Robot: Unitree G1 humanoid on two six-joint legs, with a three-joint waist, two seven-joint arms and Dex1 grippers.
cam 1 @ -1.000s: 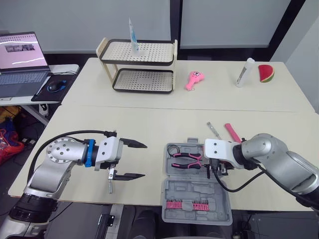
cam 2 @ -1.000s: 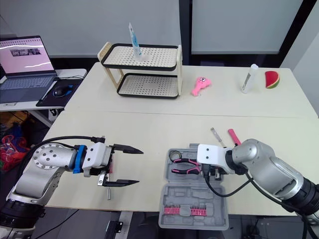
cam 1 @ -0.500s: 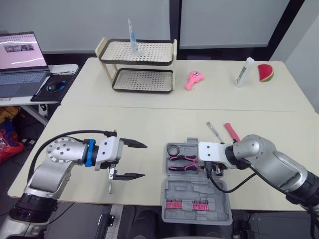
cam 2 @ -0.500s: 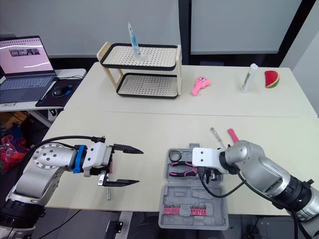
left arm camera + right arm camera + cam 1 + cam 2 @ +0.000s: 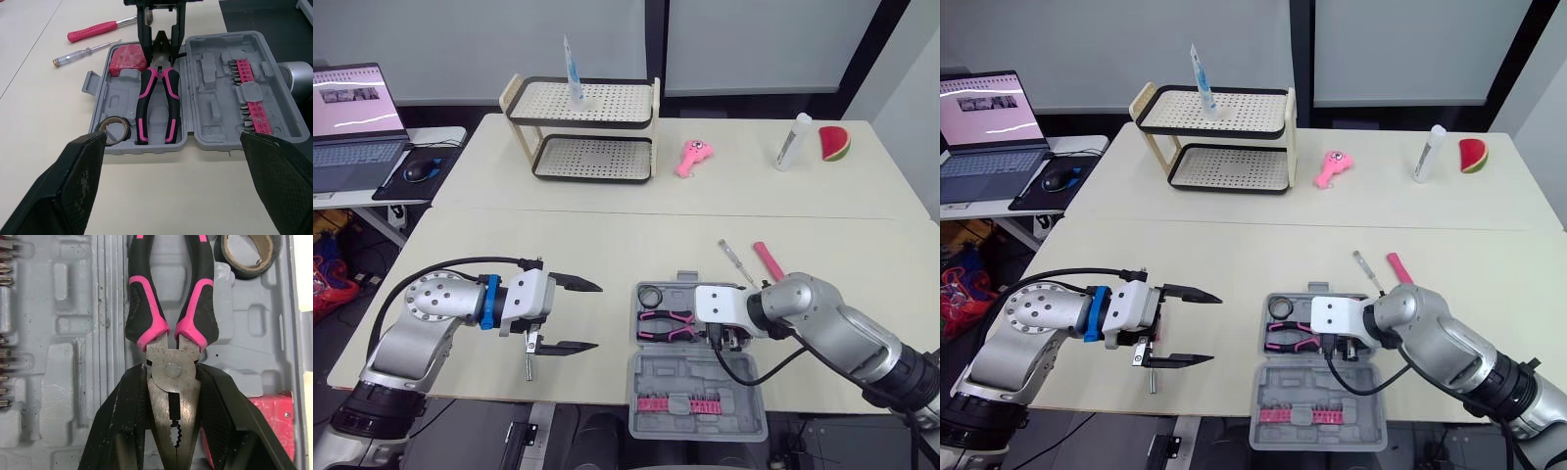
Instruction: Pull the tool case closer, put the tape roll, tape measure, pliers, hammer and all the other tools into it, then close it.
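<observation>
I see the tool case [image 5: 697, 380] lying open at the near edge of the table, right of centre. My right gripper [image 5: 171, 377] is clamped on the metal head of the pliers [image 5: 666, 318], which lie in the case's far half. The tape roll [image 5: 115, 120] sits in its far left corner, and the red tape measure [image 5: 128, 57] is just beside the pliers' head. My left gripper [image 5: 591, 315] hovers wide open, left of the case. A screwdriver and a hammer lie just beyond it
</observation>
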